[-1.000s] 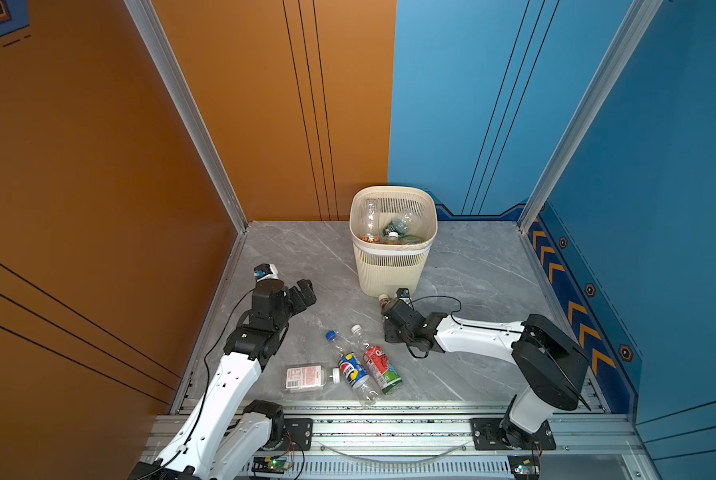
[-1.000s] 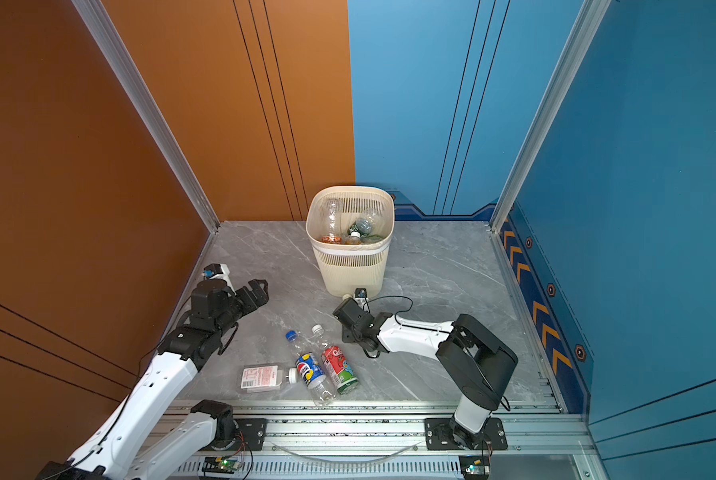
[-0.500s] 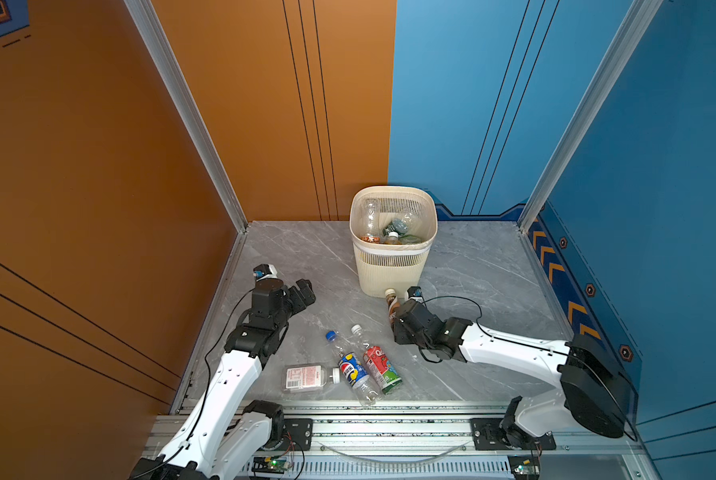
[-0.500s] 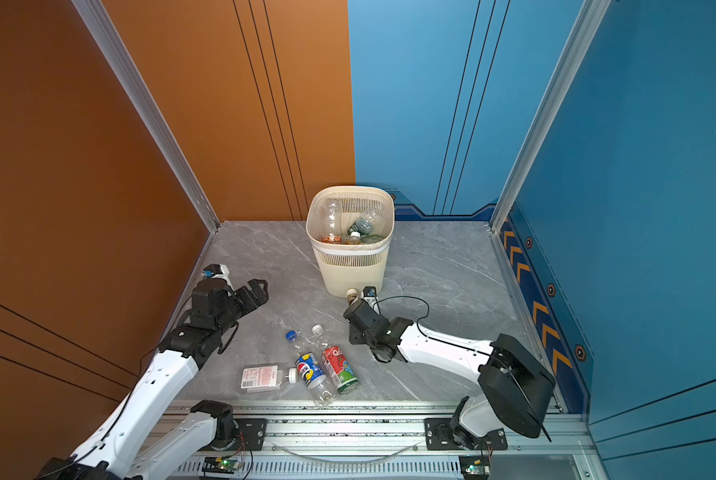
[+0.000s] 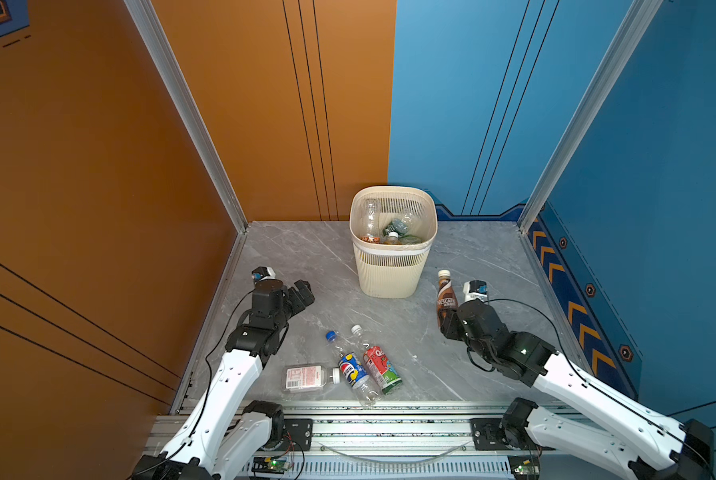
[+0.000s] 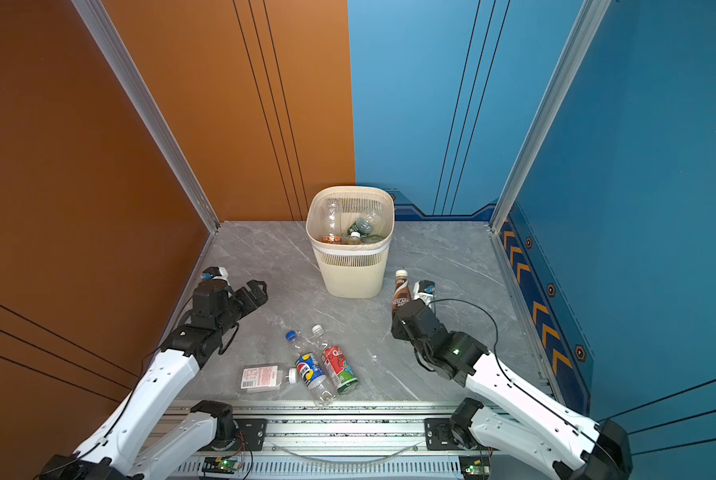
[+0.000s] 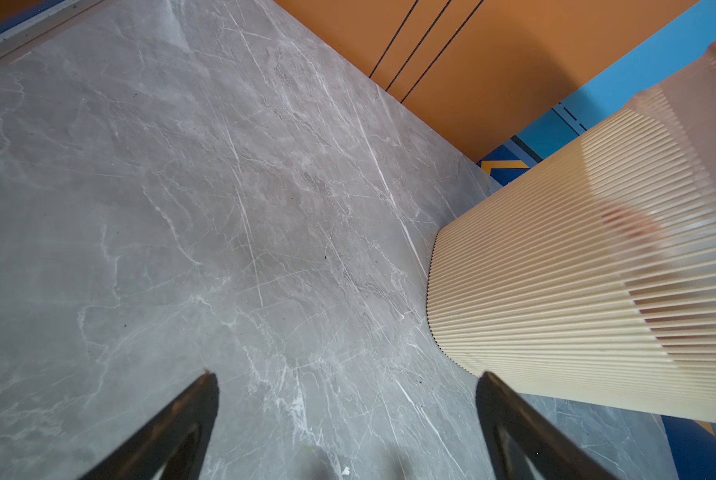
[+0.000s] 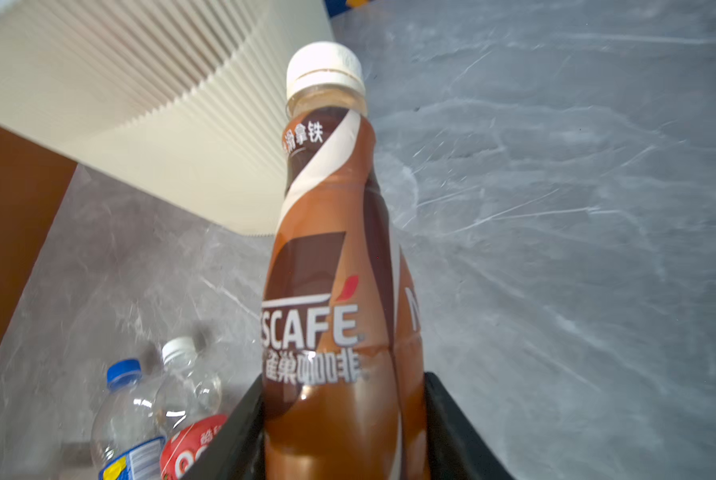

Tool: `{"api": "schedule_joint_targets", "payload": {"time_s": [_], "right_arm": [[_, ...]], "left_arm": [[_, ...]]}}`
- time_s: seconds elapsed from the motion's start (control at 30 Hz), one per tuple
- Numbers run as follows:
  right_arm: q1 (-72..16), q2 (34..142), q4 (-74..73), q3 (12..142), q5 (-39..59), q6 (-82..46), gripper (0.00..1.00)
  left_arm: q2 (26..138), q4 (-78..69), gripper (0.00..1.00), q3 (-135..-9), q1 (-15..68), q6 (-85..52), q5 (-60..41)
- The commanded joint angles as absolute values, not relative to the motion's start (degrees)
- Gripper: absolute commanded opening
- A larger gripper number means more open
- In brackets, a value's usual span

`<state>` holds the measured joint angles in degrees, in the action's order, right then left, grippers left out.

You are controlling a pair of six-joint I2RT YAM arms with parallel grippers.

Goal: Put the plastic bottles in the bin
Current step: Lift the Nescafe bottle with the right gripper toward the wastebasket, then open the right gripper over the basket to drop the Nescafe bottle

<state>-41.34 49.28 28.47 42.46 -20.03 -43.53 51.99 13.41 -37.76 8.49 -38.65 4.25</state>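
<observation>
Cream ribbed bin (image 5: 391, 270), brown bottle (image 8: 339, 291) with cream swirl, white cap (image 8: 325, 66), grey white-veined floor (image 7: 223, 208), orange wall (image 5: 98, 166), blue wall (image 5: 659, 208)

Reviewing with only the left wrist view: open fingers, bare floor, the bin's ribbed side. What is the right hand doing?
Observer: The right hand is shut on the brown Nescafe bottle, cap up, beside the bin.
Operator: Bottles on the floor?
Observer: Three lie loose: the blue-capped bottle, the red-labelled bottle, the flat clear bottle.
Operator: Anything inside the bin?
Observer: Yes, several bottles, one green-labelled.
</observation>
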Motion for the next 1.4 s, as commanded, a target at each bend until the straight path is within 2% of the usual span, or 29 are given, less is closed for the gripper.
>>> {"api": "schedule_joint_targets", "payload": {"time_s": [0.0,0.1,0.2,0.4,0.7,1.2,1.27,1.33,1.37], "right_arm": [[-35.52,45.97,33.05,45.93,-21.74,-37.91,0.50],[-29.48,46.11,32.92,51.53,-18.08,-33.67,0.50],[-27.45,48.45,30.33,57.44,-17.40,-30.50,0.50],[-27.73,59.21,21.73,70.04,-11.58,-26.98,0.50],[-30.64,80.58,21.19,91.43,-7.82,-22.87,0.51],[-29.27,92.26,20.40,97.27,-6.20,-22.82,0.51],[-28.96,93.31,21.05,98.16,-5.53,-23.02,0.58],[-29.00,93.51,22.37,99.04,-6.25,-23.03,0.83],[-29.09,93.08,22.37,98.85,-6.66,-23.11,0.90]], "left_arm": [[51.43,14.61,0.98,-37.00,7.83,-39.09,3.95],[50.72,14.74,0.98,-36.74,7.61,-38.88,3.88],[50.26,15.20,0.98,-36.59,7.26,-39.19,4.28],[49.74,15.24,0.97,-35.99,7.05,-39.69,3.58],[48.06,17.23,0.98,-35.71,6.62,-40.07,3.09],[47.99,17.36,0.98,-35.40,6.32,-41.06,1.16],[47.72,17.79,0.98,-35.51,6.32,-41.41,1.01],[47.53,18.00,0.98,-35.60,6.27,-41.41,0.63],[47.55,18.29,0.98,-35.79,6.28,-41.32,0.59]]}}
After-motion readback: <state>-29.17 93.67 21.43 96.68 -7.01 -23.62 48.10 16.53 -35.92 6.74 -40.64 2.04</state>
